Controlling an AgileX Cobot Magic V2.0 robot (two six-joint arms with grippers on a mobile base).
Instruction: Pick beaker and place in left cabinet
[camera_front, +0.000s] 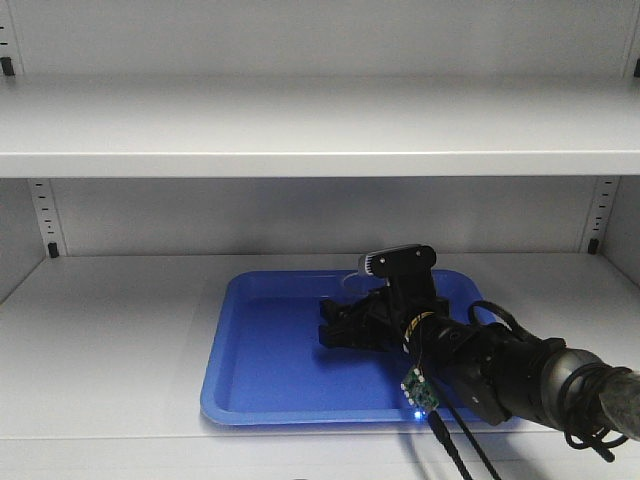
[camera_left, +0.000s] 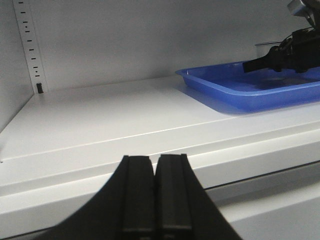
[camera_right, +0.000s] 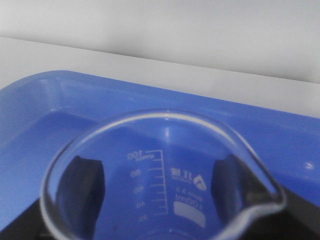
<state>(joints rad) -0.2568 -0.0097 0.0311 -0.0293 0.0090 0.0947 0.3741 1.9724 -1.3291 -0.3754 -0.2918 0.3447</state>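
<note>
The right gripper (camera_front: 335, 335) is deep inside the cabinet (camera_front: 300, 130), reaching low over the blue tray (camera_front: 260, 380) on the lower shelf. From the right wrist view the beaker (camera_right: 165, 175) sits right between the two dark fingers (camera_right: 82, 192), one pad showing through the glass on each side, rim and spout up, printed scale facing the camera. The fingers look pressed to the glass, so the grip reads as closed on the beaker and not yet let go. Whether its base already rests on the tray floor cannot be told; the bottom is out of view.

The left gripper (camera_left: 155, 200) hangs just outside the shelf edge with its two fingers pressed together, holding nothing, well apart from the tray.

Judging progress: the pick and the carry into the cabinet look done. What seems left is the last bit, which is settling the beaker on the tray, opening the fingers, and drawing the right arm (camera_front: 500, 375) back out without clipping the glass.
</note>
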